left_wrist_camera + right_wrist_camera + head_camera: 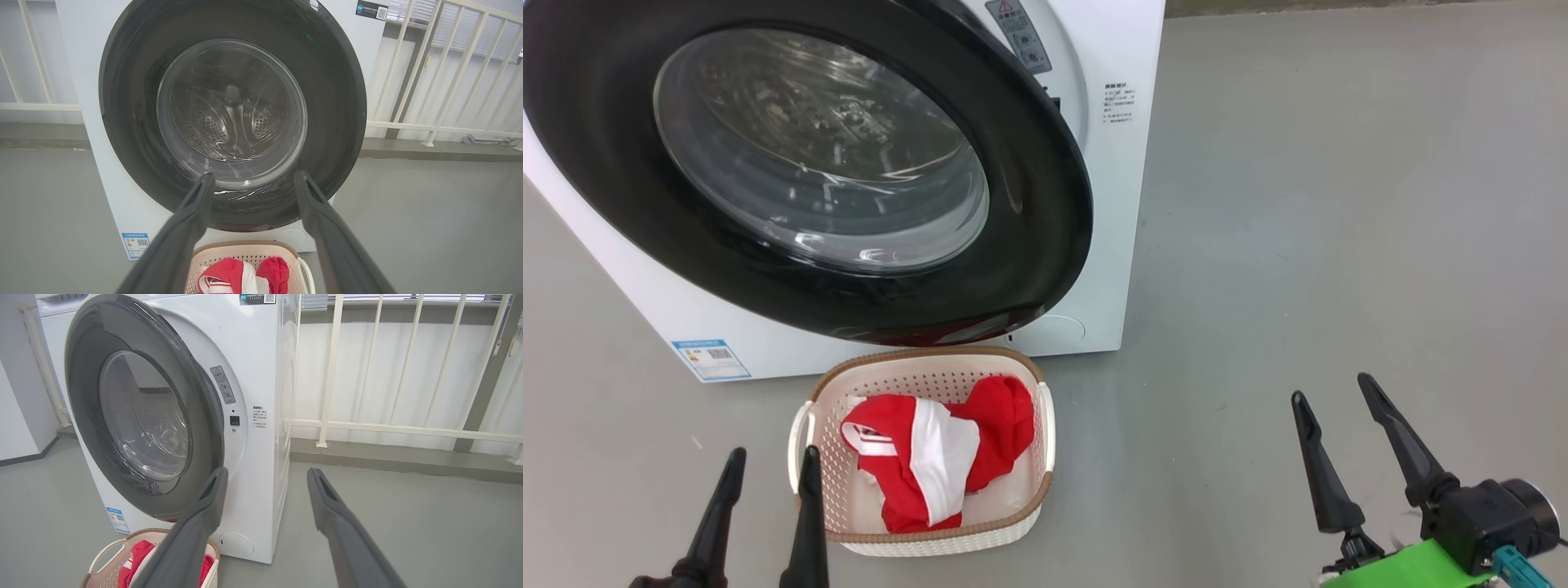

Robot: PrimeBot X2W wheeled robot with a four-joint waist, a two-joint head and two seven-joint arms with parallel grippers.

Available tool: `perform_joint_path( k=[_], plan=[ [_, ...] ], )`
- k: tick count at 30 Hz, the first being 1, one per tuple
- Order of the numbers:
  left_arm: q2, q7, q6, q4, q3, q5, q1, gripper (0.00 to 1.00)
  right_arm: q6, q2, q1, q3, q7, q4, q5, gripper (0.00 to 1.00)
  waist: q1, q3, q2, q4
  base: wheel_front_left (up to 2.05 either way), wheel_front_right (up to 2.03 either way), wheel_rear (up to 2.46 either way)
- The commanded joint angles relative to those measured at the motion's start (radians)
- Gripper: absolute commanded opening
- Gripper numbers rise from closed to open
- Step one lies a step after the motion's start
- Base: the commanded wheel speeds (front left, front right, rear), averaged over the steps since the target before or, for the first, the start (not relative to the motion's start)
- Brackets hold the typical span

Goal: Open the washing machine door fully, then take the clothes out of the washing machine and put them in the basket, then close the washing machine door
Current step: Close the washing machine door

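Note:
The washing machine (1112,245) is a white front-loader, and the washing machine door (1045,204), black-rimmed with a glass bowl, stands slightly ajar at its right edge. In front of it on the floor sits the basket (931,357), holding the red and white clothes (931,457). My left gripper (773,453) is open beside the basket's left handle, holding nothing. My right gripper (1330,387) is open over bare floor to the right. The left wrist view faces the door (335,122) with the basket (245,245) below. The right wrist view shows the door (86,396) and clothes (139,551).
Grey floor (1339,204) stretches wide to the right of the machine. A white railing (408,428) on a low kerb runs behind the machine. A small blue label (711,358) sits low on the machine's front.

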Motion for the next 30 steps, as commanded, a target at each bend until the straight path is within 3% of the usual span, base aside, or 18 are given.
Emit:
perform_joint_path(
  k=[1, 28, 29, 30],
  plan=[
    [0.005, -0.012, -0.004, -0.018, 0.042, 0.014, -0.015, 1.0, 0.006, -0.011, -0.003, 0.02, -0.006, -0.026, -0.007, 1.0, 0.0, -0.003, 0.0, 0.0, 0.0, 0.0, 0.0],
    [-0.058, -0.012, -0.06, 0.05, 0.085, 0.058, 0.032, 1.0, 0.006, -0.011, 0.041, 0.017, -0.006, -0.025, 0.01, 0.99, 0.0, -0.045, 0.0, 0.005, 0.0, 0.0, 0.0],
    [-0.06, -0.012, -0.061, 0.049, 0.083, 0.059, 0.031, 1.0, 0.006, -0.011, 0.04, 0.019, -0.006, -0.023, 0.01, 0.46, 0.0, -0.045, 0.0, 0.007, 0.0, 0.0, 0.0],
    [-0.062, -0.012, -0.063, 0.049, 0.081, 0.061, 0.031, 1.0, 0.006, -0.011, 0.04, 0.02, -0.006, -0.021, 0.01, 0.22, 0.0, -0.045, 0.0, 0.01, 0.0, 0.0, 0.0]
  ],
)
